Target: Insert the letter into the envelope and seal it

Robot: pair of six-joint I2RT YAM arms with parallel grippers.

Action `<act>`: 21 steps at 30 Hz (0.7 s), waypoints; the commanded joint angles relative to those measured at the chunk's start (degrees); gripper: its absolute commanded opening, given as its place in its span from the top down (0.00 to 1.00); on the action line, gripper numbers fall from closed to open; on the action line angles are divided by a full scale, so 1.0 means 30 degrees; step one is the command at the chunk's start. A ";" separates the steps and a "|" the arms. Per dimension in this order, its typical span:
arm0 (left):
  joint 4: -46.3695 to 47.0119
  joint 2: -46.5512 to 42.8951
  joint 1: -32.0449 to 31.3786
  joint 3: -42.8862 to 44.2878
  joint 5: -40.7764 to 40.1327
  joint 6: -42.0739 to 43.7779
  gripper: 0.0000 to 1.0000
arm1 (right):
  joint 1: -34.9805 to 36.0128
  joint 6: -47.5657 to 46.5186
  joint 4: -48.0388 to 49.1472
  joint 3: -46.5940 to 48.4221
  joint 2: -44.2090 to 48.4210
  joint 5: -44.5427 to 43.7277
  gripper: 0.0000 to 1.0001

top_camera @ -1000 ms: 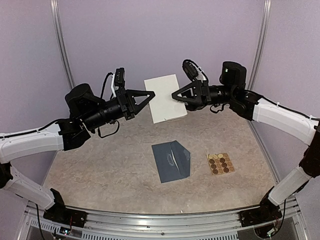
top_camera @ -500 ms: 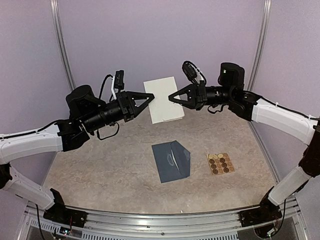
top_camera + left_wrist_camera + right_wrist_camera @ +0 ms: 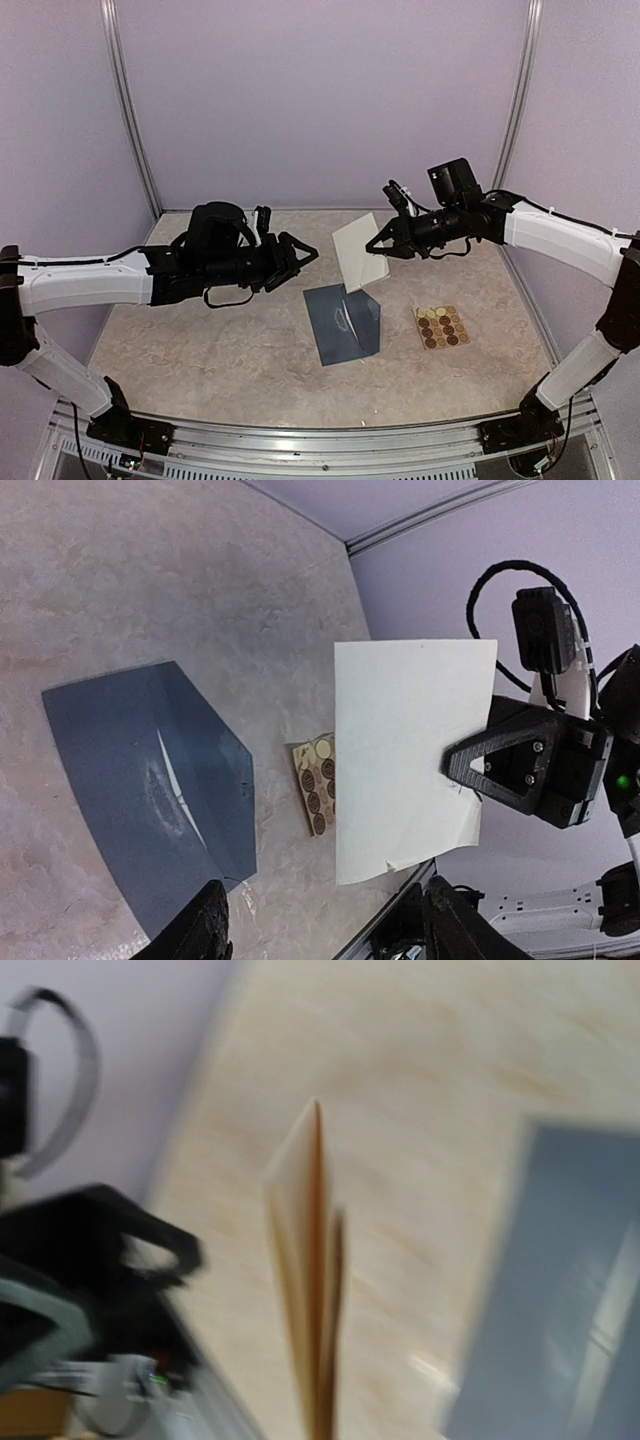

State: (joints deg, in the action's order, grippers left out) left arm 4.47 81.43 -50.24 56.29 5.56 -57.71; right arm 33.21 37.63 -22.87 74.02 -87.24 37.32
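The cream letter (image 3: 358,256) hangs tilted in the air, its lower edge just above the envelope's back edge. My right gripper (image 3: 374,246) is shut on the letter's right edge. The slate-blue envelope (image 3: 343,322) lies flat on the table with its flap open. My left gripper (image 3: 304,258) stands open and empty to the left of the letter, apart from it. In the left wrist view the letter (image 3: 410,760) is pinched by the right gripper's black fingers (image 3: 490,768), and the envelope (image 3: 140,790) lies below. The right wrist view is blurred, with the letter (image 3: 315,1260) edge-on.
A tan sheet of round brown stickers (image 3: 441,327) lies right of the envelope, also visible in the left wrist view (image 3: 315,785). Purple walls and metal posts enclose the table. The left arm (image 3: 90,1250) shows at the left of the right wrist view.
My left gripper opened, let go of the letter and moved straight down. My right gripper shut on the letter and carried it down toward the envelope.
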 commanded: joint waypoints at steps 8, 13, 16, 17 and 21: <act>-0.1869 0.3980 0.0221 -0.0561 0.1575 -0.0775 0.40 | -0.0065 -0.2167 -0.2267 -0.2667 -0.1881 -0.3819 1.00; -0.1641 0.5988 0.0579 -0.0329 0.2696 -0.0447 0.43 | -0.0077 -0.2430 -0.1750 -0.2759 -0.2768 -0.4377 1.00; -0.1636 0.6820 0.0760 -0.0069 0.3151 -0.0318 0.43 | -0.0059 -0.2464 -0.1518 -0.2690 -0.3291 -0.4677 1.00; -0.1636 0.7198 0.0799 0.0016 0.3283 -0.0265 0.44 | -0.0055 -0.2471 -0.1491 -0.2644 -0.3505 -0.4702 1.00; -0.1636 0.8229 0.0838 0.0407 0.3655 -0.0038 0.45 | -0.0070 -0.2327 -0.1302 -0.2500 -0.4189 -0.4744 1.00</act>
State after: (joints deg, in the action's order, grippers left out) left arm 0.03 103.63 -48.01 54.98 14.17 -59.48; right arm 33.19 31.05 -28.25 66.22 -98.17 24.29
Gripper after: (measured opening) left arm 0.561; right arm 0.003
